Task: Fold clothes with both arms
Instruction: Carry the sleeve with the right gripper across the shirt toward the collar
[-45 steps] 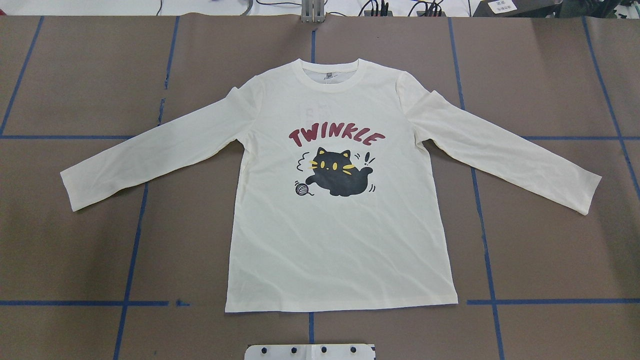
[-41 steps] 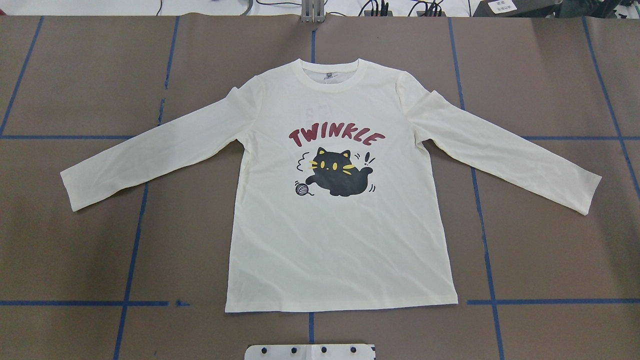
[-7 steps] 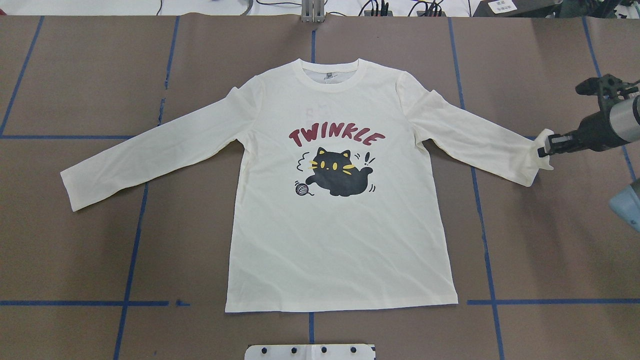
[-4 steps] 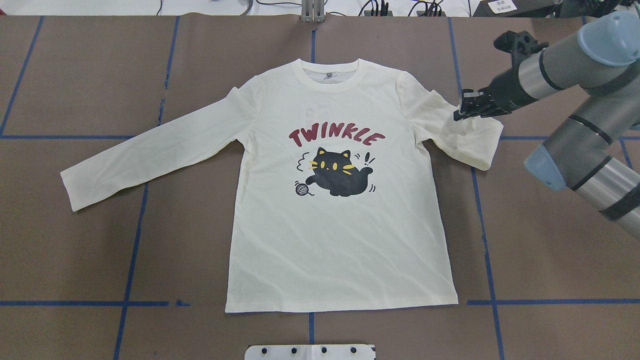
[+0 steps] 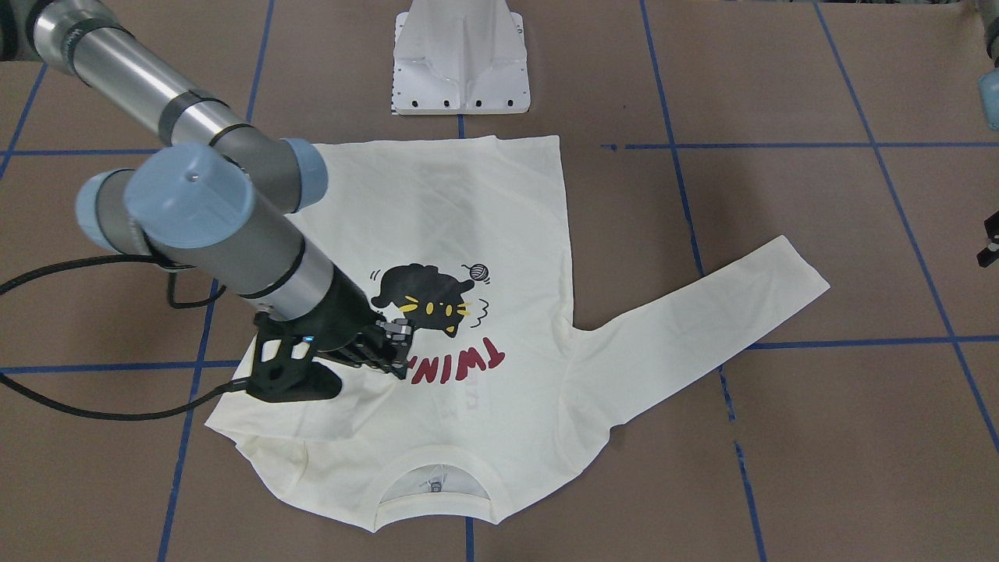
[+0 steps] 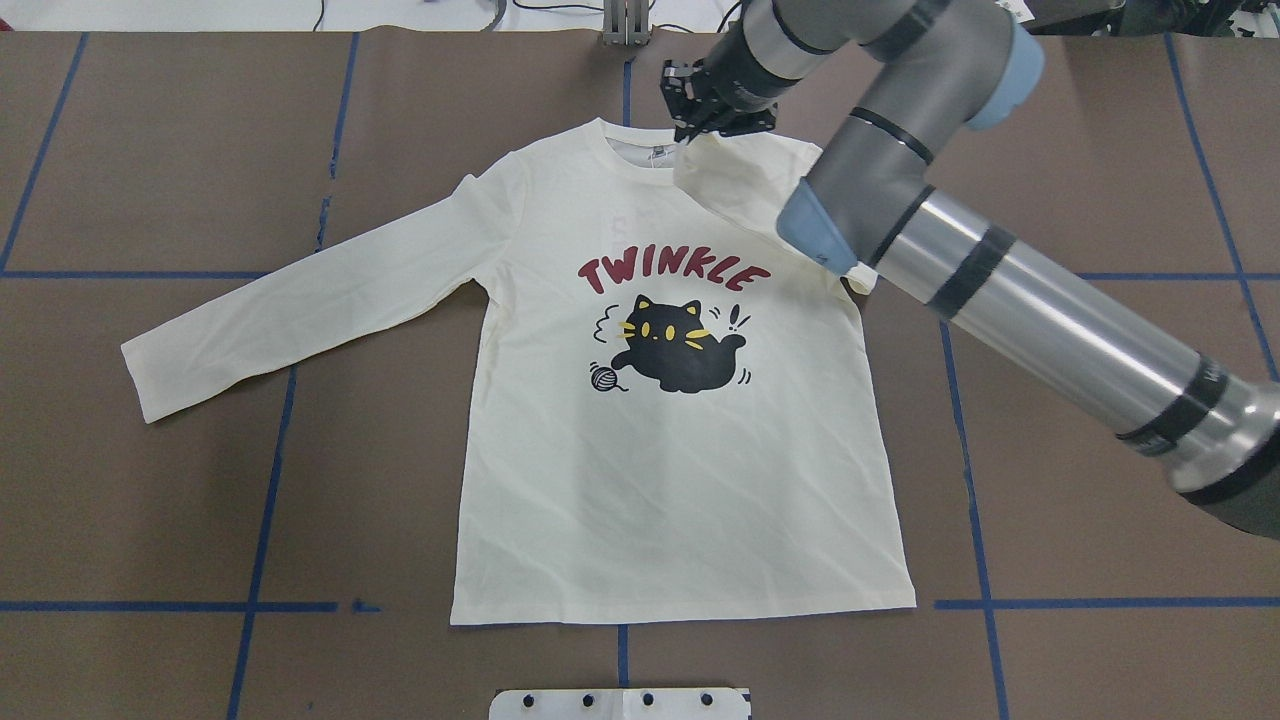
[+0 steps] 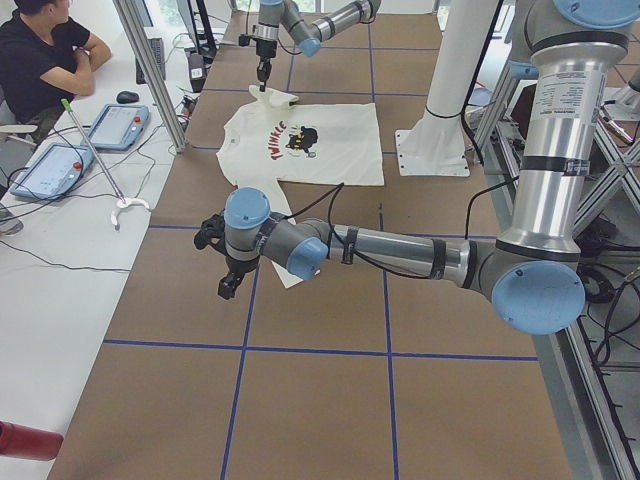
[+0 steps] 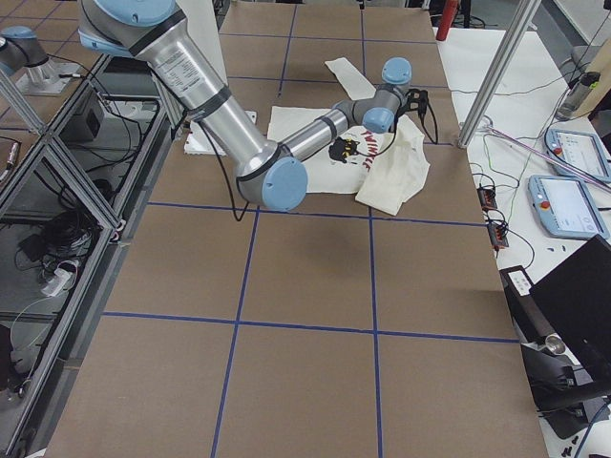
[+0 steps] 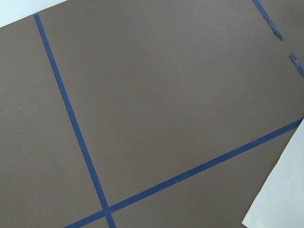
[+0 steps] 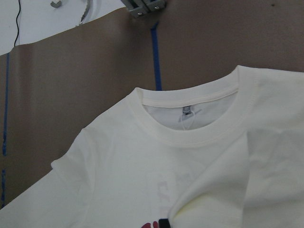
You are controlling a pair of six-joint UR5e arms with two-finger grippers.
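The cream long-sleeved T-shirt [image 6: 660, 480] lies flat, print up, with the black cat and red "TWINKLE" lettering showing. My right gripper [image 6: 715, 122] is shut on the right sleeve [image 6: 735, 185] and holds its cuff just above the collar [image 10: 190, 128], so the sleeve is folded inward over the shoulder. It also shows in the front view [image 5: 394, 351]. The left sleeve [image 6: 300, 300] lies stretched out flat. My left gripper [image 7: 228, 285] hovers beyond that sleeve's cuff [image 9: 280, 199]. It is open.
The white pedestal base [image 5: 460, 62] stands at the shirt's hem side. Blue tape lines [image 6: 265, 480] cross the brown table. An operator [image 7: 40, 50] sits past the table's long side, with teach pendants [image 7: 110, 125] on the white side bench.
My right arm came in from the right, took the right sleeve's cuff and carried it leftward over the shirt to the collar. The sleeve went from stretched out to folded inward.
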